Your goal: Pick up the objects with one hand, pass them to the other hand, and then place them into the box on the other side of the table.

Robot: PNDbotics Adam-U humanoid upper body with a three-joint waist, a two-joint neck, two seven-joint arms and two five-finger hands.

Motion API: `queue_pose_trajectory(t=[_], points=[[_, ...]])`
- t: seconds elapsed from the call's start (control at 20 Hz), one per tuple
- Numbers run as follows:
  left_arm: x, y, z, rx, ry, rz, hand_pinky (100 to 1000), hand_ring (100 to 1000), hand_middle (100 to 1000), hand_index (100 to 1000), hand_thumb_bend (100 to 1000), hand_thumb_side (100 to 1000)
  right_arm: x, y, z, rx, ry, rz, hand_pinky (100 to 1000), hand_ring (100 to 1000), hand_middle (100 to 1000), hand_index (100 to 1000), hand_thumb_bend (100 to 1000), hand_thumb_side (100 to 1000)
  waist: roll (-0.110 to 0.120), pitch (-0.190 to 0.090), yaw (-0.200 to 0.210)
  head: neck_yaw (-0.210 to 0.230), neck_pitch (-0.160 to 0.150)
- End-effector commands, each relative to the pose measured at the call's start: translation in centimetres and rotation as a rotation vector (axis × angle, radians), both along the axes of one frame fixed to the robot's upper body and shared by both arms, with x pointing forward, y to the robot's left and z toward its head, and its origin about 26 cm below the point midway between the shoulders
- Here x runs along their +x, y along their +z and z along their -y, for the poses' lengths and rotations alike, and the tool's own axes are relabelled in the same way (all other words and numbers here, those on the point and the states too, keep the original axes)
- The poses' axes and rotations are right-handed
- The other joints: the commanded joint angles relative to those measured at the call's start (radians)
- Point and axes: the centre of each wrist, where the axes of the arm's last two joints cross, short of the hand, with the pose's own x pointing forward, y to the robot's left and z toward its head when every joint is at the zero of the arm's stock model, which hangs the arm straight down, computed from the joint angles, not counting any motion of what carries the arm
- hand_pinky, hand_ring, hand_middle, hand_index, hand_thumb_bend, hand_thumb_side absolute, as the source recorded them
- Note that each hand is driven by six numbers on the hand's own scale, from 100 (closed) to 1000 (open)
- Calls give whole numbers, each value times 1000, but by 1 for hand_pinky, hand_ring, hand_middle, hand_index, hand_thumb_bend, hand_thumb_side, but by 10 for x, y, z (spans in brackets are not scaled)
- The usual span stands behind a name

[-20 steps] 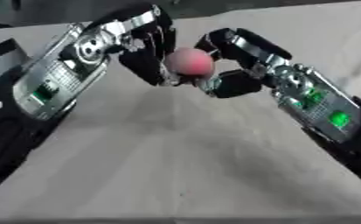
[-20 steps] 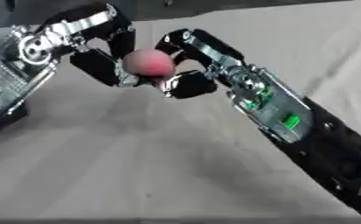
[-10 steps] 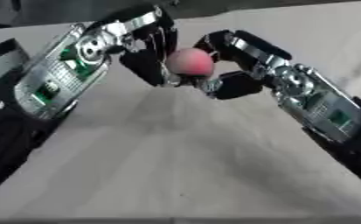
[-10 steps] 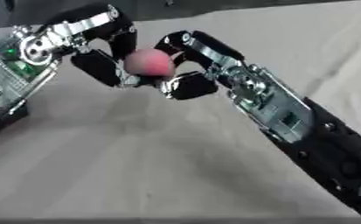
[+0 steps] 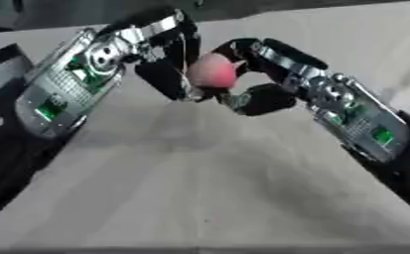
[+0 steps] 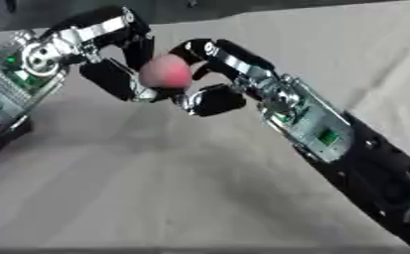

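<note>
Handover stage, judged from the task: pink ball (image 5: 212, 70) suspended above the table (image 5: 199, 178) at the far centre, caught between both hands. Left hand (image 5: 169, 69) on the ball's left side, fingers curled round it from above and below. Right hand (image 6: 210, 82) on the ball's right side, fingers arched over the top, thumb tucked beneath — also curled onto the ball. Held clear of the cloth surface so that neither hand drags on it during the exchange. Both hands closed on the ball at once — a reasonable arrangement, since no release is safe before the receiving grasp is complete. Giving and receiving hand not determinable from this moment alone. Dark edge of what may be a box (image 5: 4, 59) at the far left, behind the left forearm; no box visible on the right. Risk: ball round and smooth-looking, likely to roll out if either hand opens early.
</note>
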Motion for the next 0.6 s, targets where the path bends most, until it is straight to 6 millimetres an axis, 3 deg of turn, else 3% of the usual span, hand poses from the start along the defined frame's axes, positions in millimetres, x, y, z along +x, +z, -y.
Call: queue_pose_trajectory(t=[0.05,0.2,0.25,0.3,0.6], points=[[-7,16,-1,-20,-17,67,512,396,381,315,518,100,1,5,2,-9,-10,26,753,851,670,806,744,152,10,-4,-1,4,-10],[-8,18,-2,-24,-14,95,511,394,379,314,524,100,1,4,4,-14,-22,31,756,859,682,817,773,181,10,-4,-2,6,-12],[-9,18,-2,-22,-15,102,513,394,379,314,524,100,2,3,4,-16,-30,32,758,860,685,821,746,181,10,-4,-2,6,-12],[-9,19,-3,-19,-16,109,512,394,378,314,528,100,2,3,5,-19,-39,33,758,861,687,824,795,201,10,-5,-2,6,-12],[-8,20,-8,-15,3,126,512,391,376,312,536,100,5,1,9,-34,-92,47,765,873,712,857,852,248,9,-7,-3,8,-12]])
